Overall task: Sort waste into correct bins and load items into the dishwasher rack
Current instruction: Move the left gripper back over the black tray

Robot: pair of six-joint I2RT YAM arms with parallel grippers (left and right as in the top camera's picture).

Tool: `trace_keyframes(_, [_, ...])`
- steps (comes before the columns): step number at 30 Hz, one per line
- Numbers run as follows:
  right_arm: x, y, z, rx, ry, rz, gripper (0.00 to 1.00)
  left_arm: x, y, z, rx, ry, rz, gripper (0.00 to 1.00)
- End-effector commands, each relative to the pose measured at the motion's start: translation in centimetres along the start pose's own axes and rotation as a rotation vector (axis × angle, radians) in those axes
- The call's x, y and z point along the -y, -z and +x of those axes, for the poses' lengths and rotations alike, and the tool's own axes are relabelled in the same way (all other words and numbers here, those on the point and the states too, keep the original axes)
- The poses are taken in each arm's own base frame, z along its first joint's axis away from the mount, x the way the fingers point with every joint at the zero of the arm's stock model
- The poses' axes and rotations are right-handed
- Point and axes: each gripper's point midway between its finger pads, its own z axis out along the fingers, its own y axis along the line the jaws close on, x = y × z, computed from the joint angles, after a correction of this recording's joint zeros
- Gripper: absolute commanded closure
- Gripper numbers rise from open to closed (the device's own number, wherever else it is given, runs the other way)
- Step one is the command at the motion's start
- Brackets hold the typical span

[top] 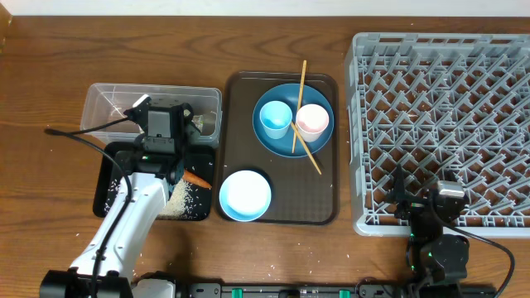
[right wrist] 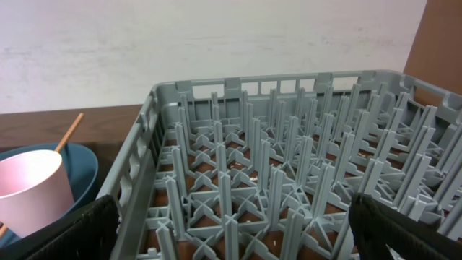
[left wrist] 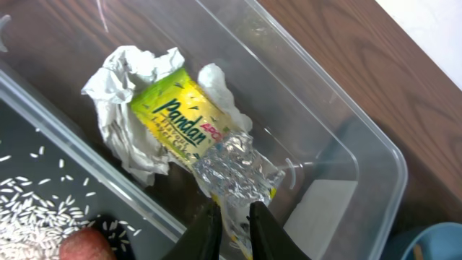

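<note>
My left gripper (left wrist: 232,231) is down in the clear tub (left wrist: 346,123), its jaws shut on the lower end of the silver foil wrapper (left wrist: 231,166). The wrapper lies against the yellow-green packet (left wrist: 180,119) and crumpled tissues (left wrist: 115,87). In the black tray (top: 112,178) beside the tub are loose rice (top: 178,199) and the carrot (top: 196,179). The blue plate (top: 281,147) carries a light blue cup (top: 276,118), a pinkish cup (top: 312,122) and chopsticks (top: 301,91). A pale blue bowl (top: 245,195) sits nearer. My right gripper (right wrist: 238,231) hangs wide open over the grey rack's (top: 439,99) front edge, holding nothing.
The plate and bowl rest on a brown serving tray (top: 240,91) between the bins and the rack. The left arm lies across the black tray. Stray rice grains dot the floor of the black tray.
</note>
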Motion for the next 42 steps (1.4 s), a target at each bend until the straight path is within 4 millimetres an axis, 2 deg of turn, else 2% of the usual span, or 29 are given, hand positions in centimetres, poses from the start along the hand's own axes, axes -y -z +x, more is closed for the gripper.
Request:
trace_keyframes(1, [-0.3,0.0,0.2,-0.006,-0.003,-0.013,0.01,0.3,-0.1,0.1,-0.007,-0.066,0.02,0.76])
trace_keyframes(4, [-0.3,0.0,0.2,-0.006,-0.003,-0.013,0.01,1.2,0.1,0.5,-0.03,-0.133,0.068,0.62])
trace_keyframes(5, [-0.3,0.0,0.2,-0.006,-0.003,-0.013,0.01,1.9,0.3,0.9,-0.054,-0.177,0.112,0.54])
trace_keyframes(6, [-0.3,0.0,0.2,-0.006,-0.003,-0.013,0.01,3.2,1.1,1.6,-0.091,-0.251,0.198,0.41])
trace_keyframes(7, [-0.3,0.0,0.2,-0.006,-0.003,-0.013,0.01,4.3,1.8,2.2,-0.118,-0.308,0.271,0.33])
trace_keyframes(8, [-0.3,0.0,0.2,-0.006,-0.003,-0.013,0.01,5.7,2.8,2.9,-0.143,-0.371,0.363,0.31])
trace_keyframes(11, [-0.3,0.0,0.2,-0.006,-0.003,-0.013,0.01,8.1,6.0,3.6,-0.153,-0.468,0.543,0.3])
trace_keyframes(16, [-0.3,0.0,0.2,-0.006,-0.003,-0.013,0.01,8.6,8.0,3.7,-0.138,-0.485,0.573,0.29])
trace_keyframes(24, [-0.3,0.0,0.2,-0.006,-0.003,-0.013,0.01,9.6,8.2,5.3,-0.167,-0.519,0.6,0.27])
trace_keyframes(28, [-0.3,0.0,0.2,-0.006,-0.003,-0.013,0.01,9.4,7.8,5.1,-0.16,-0.518,0.581,0.24])
trace_keyframes(33, [-0.3,0.0,0.2,-0.006,-0.003,-0.013,0.01,9.4,7.8,5.1,-0.161,-0.517,0.582,0.13])
trace_keyframes(42, [-0.3,0.0,0.2,-0.006,-0.003,-0.013,0.01,9.6,7.8,5.0,-0.155,-0.517,0.586,0.07])
